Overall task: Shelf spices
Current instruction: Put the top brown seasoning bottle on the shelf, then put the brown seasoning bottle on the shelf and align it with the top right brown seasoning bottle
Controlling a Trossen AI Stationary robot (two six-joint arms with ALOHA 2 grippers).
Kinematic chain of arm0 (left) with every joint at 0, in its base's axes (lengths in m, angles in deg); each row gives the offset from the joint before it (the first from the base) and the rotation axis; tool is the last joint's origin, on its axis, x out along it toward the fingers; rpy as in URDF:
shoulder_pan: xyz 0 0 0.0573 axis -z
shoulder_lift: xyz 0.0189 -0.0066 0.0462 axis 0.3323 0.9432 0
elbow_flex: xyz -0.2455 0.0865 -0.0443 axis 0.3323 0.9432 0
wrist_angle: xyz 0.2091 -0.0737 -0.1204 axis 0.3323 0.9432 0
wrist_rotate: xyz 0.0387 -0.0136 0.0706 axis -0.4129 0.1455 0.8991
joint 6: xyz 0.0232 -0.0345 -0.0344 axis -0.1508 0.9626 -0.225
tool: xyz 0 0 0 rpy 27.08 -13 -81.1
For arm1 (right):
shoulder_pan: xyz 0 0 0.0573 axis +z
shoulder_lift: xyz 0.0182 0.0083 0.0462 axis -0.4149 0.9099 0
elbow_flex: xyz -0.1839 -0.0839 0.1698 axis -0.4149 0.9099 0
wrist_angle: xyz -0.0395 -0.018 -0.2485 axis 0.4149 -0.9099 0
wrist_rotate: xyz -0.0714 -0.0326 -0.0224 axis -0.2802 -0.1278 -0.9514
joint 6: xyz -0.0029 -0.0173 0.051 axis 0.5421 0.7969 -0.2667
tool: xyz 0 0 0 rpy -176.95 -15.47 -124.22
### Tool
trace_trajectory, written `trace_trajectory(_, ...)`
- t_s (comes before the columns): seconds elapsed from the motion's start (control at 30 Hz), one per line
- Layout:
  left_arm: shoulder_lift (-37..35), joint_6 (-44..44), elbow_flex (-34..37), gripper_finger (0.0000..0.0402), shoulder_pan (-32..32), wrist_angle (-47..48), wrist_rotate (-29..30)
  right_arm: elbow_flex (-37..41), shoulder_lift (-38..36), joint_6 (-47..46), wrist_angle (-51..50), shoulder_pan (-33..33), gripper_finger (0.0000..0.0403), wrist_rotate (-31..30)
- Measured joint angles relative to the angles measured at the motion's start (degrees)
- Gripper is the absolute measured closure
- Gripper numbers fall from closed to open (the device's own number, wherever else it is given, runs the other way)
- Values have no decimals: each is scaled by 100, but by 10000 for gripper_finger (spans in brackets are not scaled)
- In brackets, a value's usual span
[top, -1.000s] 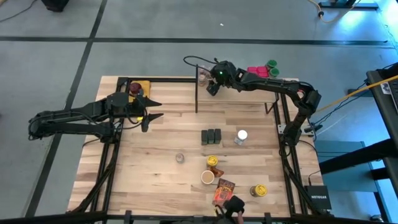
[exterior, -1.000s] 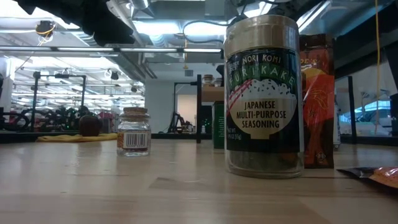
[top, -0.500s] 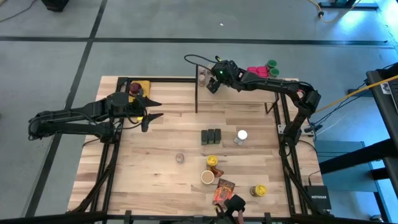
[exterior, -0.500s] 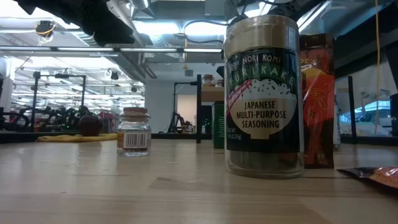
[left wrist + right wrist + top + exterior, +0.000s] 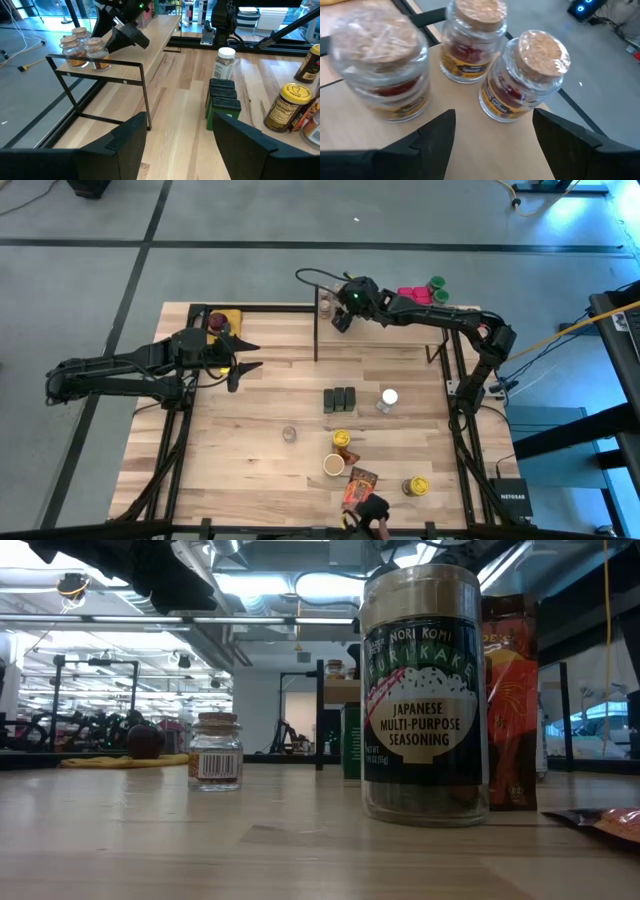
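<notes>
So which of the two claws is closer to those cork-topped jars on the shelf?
The right gripper, open, right beside the cork-topped jars on the shelf. The left gripper hangs open over the table, well away.

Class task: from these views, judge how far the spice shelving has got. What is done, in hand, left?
Done: three cork-topped jars stand on the shelf, with pink and green items at its far end.
In hand: nothing; the right gripper hovers open by the jars, the left gripper waits open.
Left: three dark tins, the white-lidded jar, the small jar and the cluster near the front edge.
</notes>
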Motion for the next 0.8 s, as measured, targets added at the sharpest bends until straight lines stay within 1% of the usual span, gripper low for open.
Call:
trace_trajectory(0.37, 0, -2, 0, 183, 0, 0, 0, 0, -17, 120, -85, 48, 133, 71)
trace_trajectory(0.5, 0, -2, 0, 183, 0, 4, 0, -61, -269, 108, -510, 153, 133, -264)
trace_trajectory(0.67, 0, 3, 0, 183, 0, 7, 0, -394, -780, -64, -1381, 634, 133, -266)
trace_trajectory(0.73, 0, 0, 0, 183, 1, 5, 0, -495, -936, -205, -1611, 946, 133, -52)
trace_trajectory(0.8, 0, 20, 0, 183, 0, 4, 0, -535, -1063, -336, -1599, 1325, 133, 233)
